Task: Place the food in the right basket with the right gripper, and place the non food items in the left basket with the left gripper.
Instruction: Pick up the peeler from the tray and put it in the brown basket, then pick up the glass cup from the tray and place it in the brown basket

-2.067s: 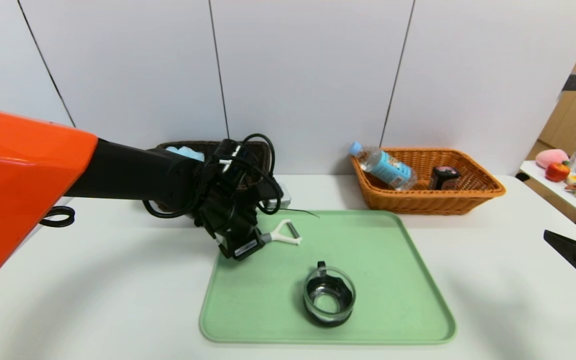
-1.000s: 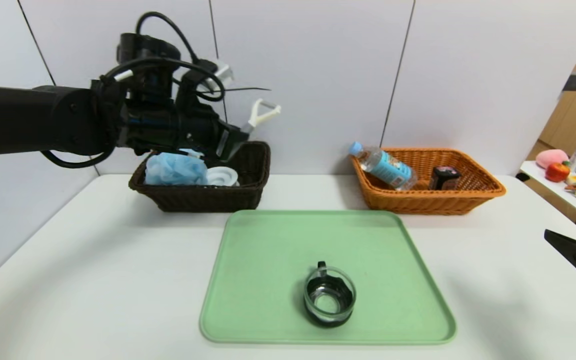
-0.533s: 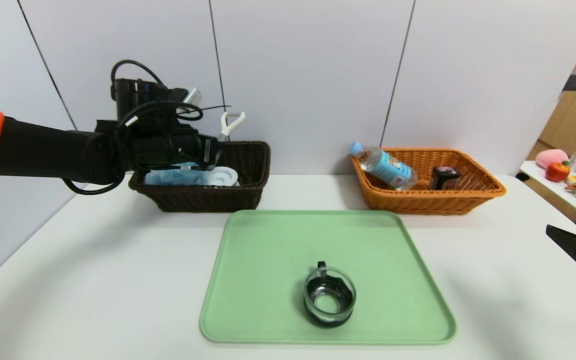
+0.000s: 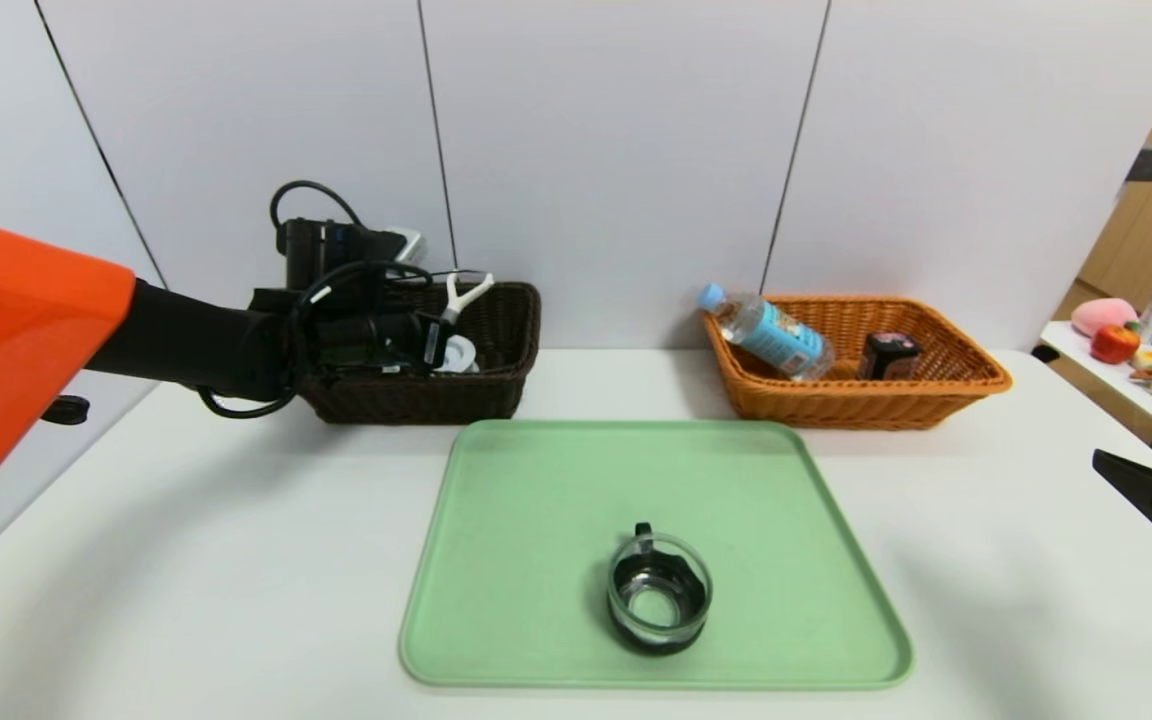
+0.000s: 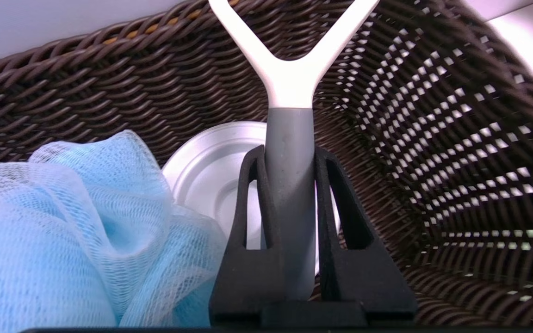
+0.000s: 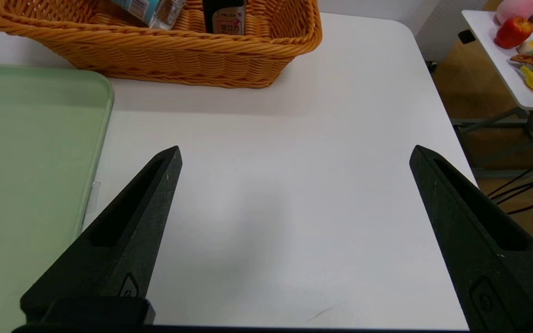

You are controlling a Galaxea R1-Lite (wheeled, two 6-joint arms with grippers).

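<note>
Surface: white table (image 4: pixel 186 560) before grey wall panels; green tray (image 4: pixel 536 520) at centre.
Tray: glass cup (image 4: pixel 658 595) stands alone, clear room all round.
Right gripper (image 6: pixel 294 157): parked low at the table's right edge, fingers spread wide, bare table between them.
Left gripper (image 5: pixel 289 157): inside the left basket (image 4: pixel 496 390), fingers against the peeler (image 5: pixel 289 138)'s grey handle, white fork pointing up; whether they grip or are letting go is unclear.
Wrist-only detail: blue pouf (image 5: pixel 63 231) beside, white container (image 5: pixel 201 175) behind.
Right basket (image 4: pixel 836 400): bottle (image 4: pixel 766 335) and black box (image 4: pixel 886 355) inside.

- left basket (image 4: pixel 436 395): dark brown weave
- right basket (image 4: pixel 856 395): orange weave
- tray (image 4: pixel 536 500): light green
- peeler (image 5: pixel 289 83): white, grey handle
- pouf (image 5: pixel 63 231): light blue mesh
- counter (image 4: pixel 186 580): white
</note>
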